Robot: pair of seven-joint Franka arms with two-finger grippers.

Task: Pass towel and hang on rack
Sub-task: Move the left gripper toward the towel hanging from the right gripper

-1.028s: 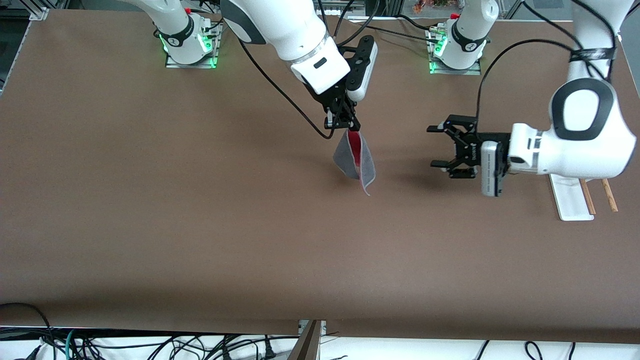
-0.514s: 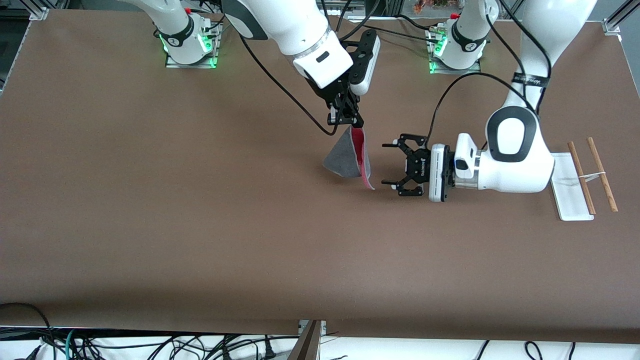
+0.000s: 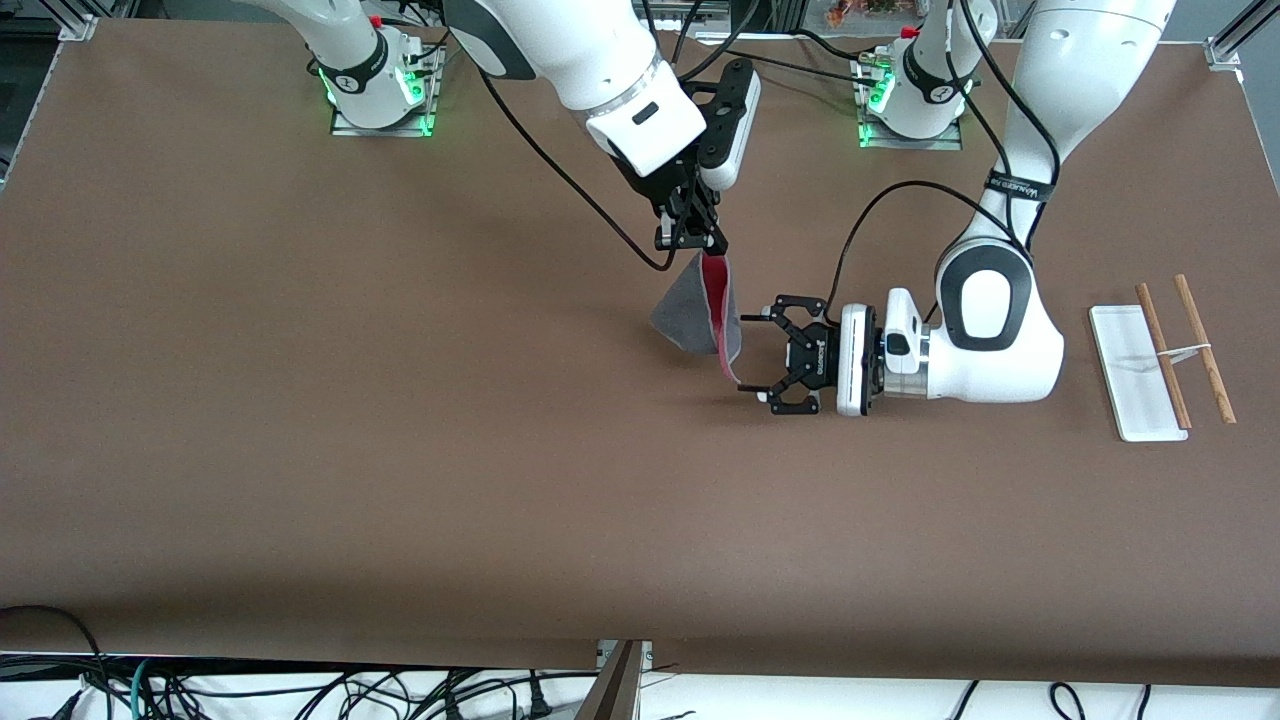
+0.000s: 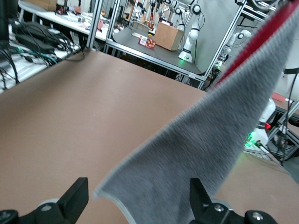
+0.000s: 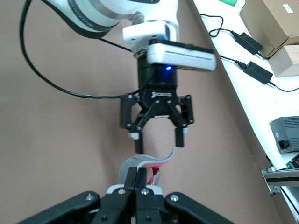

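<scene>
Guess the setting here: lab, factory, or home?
Most likely a robotics lab: two table-mounted Franka arms pass a towel over a brown table, more robot arms stand at other benches, and loose cables hang along the edge.

The towel hangs in the air over the middle of the table, pinched by its top corner. It is folded loosely on itself: dark grey pile on the outer faces, a pink-red face showing as a narrow strip along the open edge toward the left arm's end. The lower edge tapers to a drooping point; in the left wrist view the grey face slants across the frame, red edge on top. The rack stands at the left arm's end of the table, well apart from the towel: flat white rectangular base, two thin light-brown rods, thin white crosspiece, nothing hung on it.
</scene>
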